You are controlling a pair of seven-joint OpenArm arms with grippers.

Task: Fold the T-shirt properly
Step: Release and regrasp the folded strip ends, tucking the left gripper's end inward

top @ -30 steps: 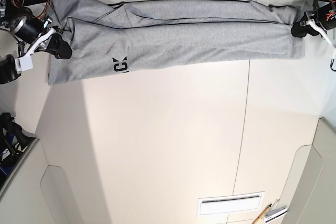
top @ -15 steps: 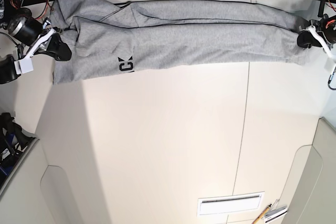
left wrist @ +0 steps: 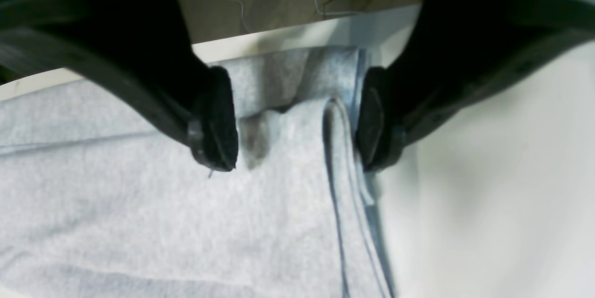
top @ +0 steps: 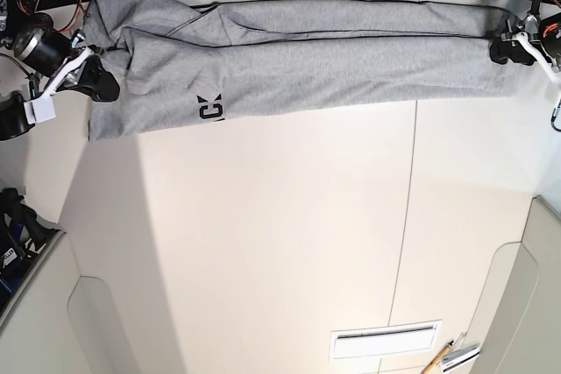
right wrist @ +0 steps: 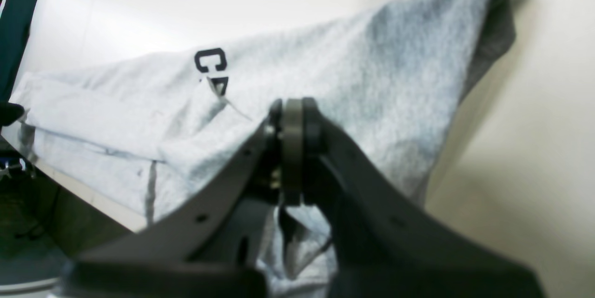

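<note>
Two ends of the T-shirt (top: 298,59) are worked by the arms along the table's (top: 280,243) far edge. Compared with half a second ago, the left gripper (top: 507,48) has been moved back up and inward, and the drooping corner at that end has been flattened again; the cloth appears to have been let go, as the jaws are seen parted in the left wrist view, straddling the folded hem (left wrist: 344,149) without pinching it. The right gripper (right wrist: 293,149) is seen closed just above the fabric, position barely changed. Judged: one lengthwise fold is done and the band has been pulled taut. The long axis runs side to side across the base view; the black lettering (top: 208,109) faces up near the right gripper's end.
</note>
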